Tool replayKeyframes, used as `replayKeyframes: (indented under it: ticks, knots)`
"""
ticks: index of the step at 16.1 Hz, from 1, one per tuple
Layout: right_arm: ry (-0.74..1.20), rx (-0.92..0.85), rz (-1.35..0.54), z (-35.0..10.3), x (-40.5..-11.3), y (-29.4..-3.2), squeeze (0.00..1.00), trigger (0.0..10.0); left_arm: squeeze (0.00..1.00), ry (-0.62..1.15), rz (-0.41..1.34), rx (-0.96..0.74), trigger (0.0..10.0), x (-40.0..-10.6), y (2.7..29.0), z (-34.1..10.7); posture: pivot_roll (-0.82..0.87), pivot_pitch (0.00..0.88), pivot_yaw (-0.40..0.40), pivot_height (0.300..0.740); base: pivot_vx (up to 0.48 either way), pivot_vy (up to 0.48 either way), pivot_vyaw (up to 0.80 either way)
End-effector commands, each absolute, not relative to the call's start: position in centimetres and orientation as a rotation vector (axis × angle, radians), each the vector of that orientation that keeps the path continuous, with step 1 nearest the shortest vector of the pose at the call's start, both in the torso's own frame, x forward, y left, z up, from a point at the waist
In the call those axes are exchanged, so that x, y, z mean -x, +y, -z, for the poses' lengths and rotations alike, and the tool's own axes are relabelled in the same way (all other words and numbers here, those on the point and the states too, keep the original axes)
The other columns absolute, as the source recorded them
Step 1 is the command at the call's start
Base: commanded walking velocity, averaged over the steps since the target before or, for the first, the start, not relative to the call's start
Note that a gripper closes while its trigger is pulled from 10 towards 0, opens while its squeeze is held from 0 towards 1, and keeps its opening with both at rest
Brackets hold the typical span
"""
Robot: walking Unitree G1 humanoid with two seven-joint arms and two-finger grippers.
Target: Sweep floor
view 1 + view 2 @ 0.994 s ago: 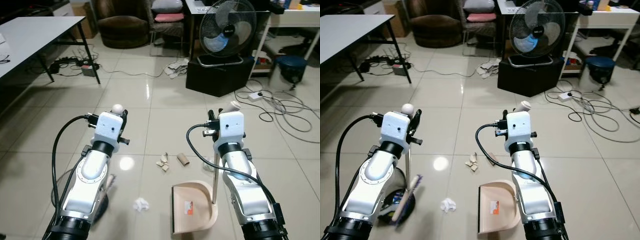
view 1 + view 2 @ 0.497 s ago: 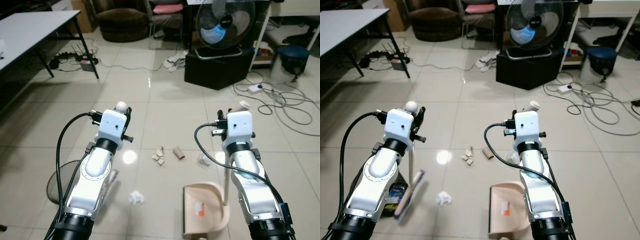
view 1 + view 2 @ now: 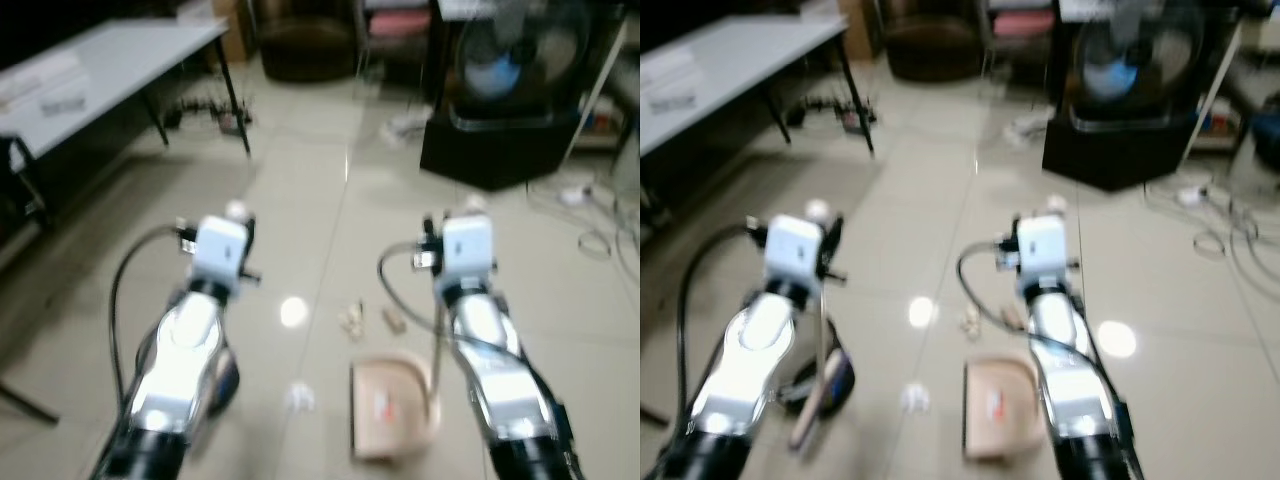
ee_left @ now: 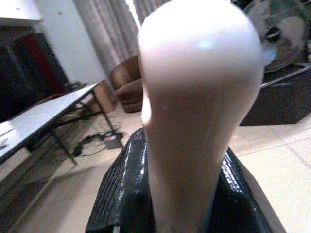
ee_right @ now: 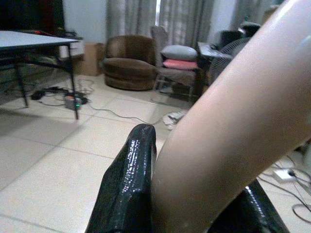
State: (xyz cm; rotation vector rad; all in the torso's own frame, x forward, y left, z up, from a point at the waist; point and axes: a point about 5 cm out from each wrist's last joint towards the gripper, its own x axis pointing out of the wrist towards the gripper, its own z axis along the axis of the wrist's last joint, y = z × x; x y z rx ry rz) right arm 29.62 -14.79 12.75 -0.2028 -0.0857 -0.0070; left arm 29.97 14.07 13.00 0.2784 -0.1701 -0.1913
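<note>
A beige dustpan (image 3: pixel 392 407) sits on the tiled floor (image 3: pixel 930 210) near the robot, its upright handle (image 5: pixel 228 131) pinched in the right claw (image 5: pixel 189 194), with paper scraps (image 3: pixel 350 320), a cardboard roll (image 3: pixel 394 320) and a crumpled wad (image 3: pixel 299 396) lying just left and beyond it. The left claw (image 4: pixel 180 194) is pinched on the pale handle (image 4: pixel 194 107) of a brush (image 3: pixel 820 392) whose head hangs low at the near left, over a dark round object (image 3: pixel 225 380) on the floor. Farther off, blurred, stand a tabletop (image 3: pixel 110 70) at far left, a brown armchair (image 5: pixel 129 60) and a fan (image 3: pixel 500 70) on a black box at far right.
</note>
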Motion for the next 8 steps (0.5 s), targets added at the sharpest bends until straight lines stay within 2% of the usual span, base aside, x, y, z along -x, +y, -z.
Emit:
replayKeyframes:
  ticks: [1,7,8]
  knots:
    - [-0.118,0.214,-0.002,-13.5,-29.9,-14.3,0.00,10.0,0.00,-0.207,0.175,-0.300,10.0,-30.2,14.9,-13.8,-0.08,0.000,0.097,0.740,0.356,0.000,0.00]
    - [-0.101,0.224,0.010,-13.2,-29.7,-14.6,0.00,10.0,0.00,-0.164,0.261,-0.240,10.0,-29.9,13.7,-13.2,-0.09,0.000,0.102,0.740,0.344,0.000,0.00]
    - [-0.099,0.224,0.011,-13.1,-29.7,-14.6,0.00,10.0,0.00,-0.154,0.282,-0.241,10.0,-29.8,13.5,-12.9,-0.09,0.000,0.102,0.740,0.000,0.000,0.00]
